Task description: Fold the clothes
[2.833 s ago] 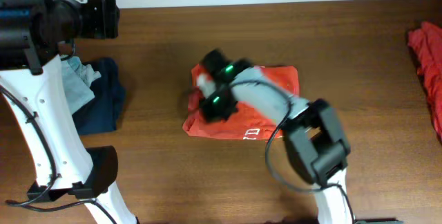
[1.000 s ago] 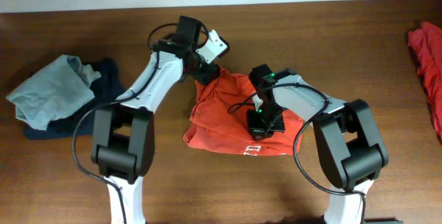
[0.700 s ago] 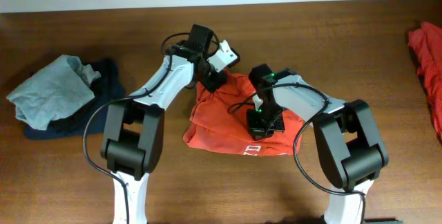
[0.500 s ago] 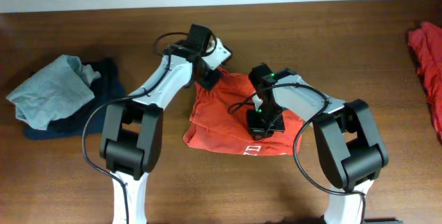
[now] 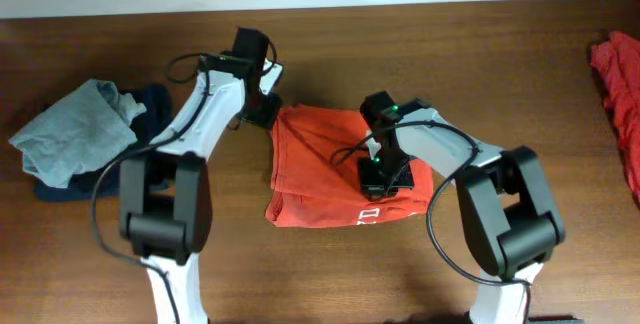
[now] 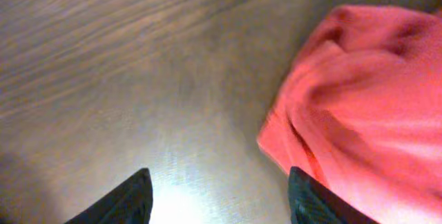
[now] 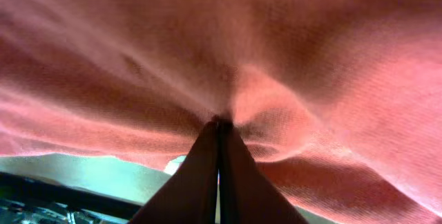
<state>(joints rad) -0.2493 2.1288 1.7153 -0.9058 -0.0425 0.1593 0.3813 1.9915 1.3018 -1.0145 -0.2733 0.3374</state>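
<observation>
Orange shirt (image 5: 325,159) on table (image 5: 520,74) among other cloths, partly folded, pinned right of centre by closed right gripper (image 5: 385,172); left gripper (image 5: 262,112) agape, empty, just off top-left corner; next, probably: regrip left edge, fold across.

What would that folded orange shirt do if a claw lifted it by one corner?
Probably floppy: the orange shirt lies in soft, rumpled folds, so it would likely droop and unfold. It seems light and thin, since the cloth puckers at the tip of the shut right claw. Pushed, it may bunch up rather than slide on the wooden table.
</observation>
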